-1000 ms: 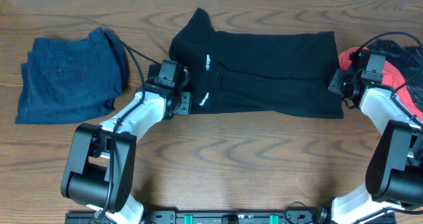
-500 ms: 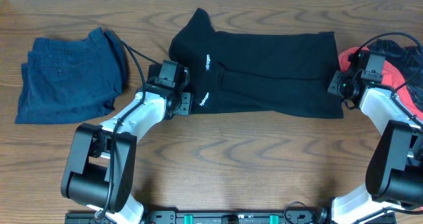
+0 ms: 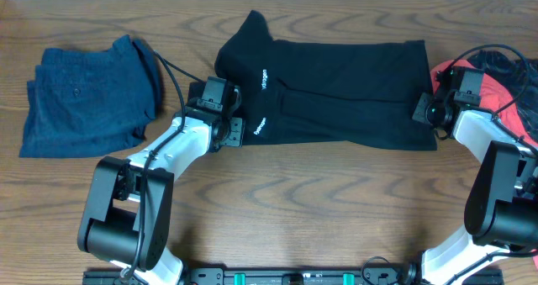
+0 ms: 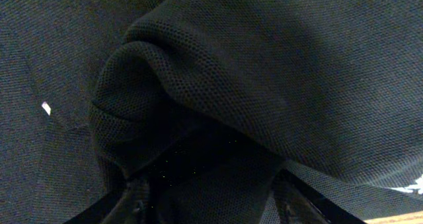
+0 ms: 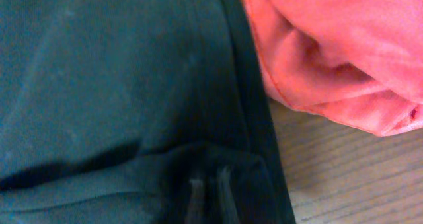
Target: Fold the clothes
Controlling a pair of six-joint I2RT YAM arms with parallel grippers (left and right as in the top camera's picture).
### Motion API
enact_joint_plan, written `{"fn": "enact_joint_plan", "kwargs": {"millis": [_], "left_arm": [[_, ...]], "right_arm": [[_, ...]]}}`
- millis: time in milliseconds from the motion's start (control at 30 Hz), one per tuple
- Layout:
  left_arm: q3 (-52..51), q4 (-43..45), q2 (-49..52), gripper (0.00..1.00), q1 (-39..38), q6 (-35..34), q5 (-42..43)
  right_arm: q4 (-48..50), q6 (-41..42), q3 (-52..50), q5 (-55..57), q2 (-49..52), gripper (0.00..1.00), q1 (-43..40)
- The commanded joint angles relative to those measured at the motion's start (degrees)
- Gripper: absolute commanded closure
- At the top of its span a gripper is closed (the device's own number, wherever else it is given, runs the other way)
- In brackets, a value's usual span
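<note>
A black shirt lies spread across the middle of the wooden table, toward 12 o'clock. The left gripper sits at the shirt's 9 o'clock edge. In the wrist view its fingers are cut off and buried in bunched cloth, but it is partly open, not clamped. The right gripper is at the 3 o'clock edge, its blurred fingertips close together, pinching the hem. A red garment is half hidden behind that arm. Blue shorts lie at 9 o'clock.

Folds of the black shirt partly hide the left gripper tips, the right gripper is blurred, and the red garment runs off-frame.
</note>
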Motion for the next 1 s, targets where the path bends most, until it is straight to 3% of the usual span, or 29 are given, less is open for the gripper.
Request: {"fn": "enact_joint_plan", "kwargs": {"millis": [0, 633, 833, 967], "left_arm": [[-0.6, -0.3, -1.1, 0.38, 0.0, -0.5, -0.6], [-0.5, -0.3, -1.1, 0.39, 0.1, -0.5, -0.7], [-0.6, -0.4, -1.1, 0.38, 0.1, -0.5, -0.7], [-0.6, -0.4, -1.1, 0.38, 0.1, -0.5, -0.7]], "right_arm": [[-0.1, 0.0, 0.7, -0.7, 0.2, 0.99, 1.4], [8.8, 4.5, 2.3, 2.8, -1.9, 0.98, 1.3], [4.3, 4.5, 2.3, 6.7, -1.9, 0.71, 1.2], [-0.6, 3.7, 2.3, 3.3, -2.4, 0.67, 1.1]]}}
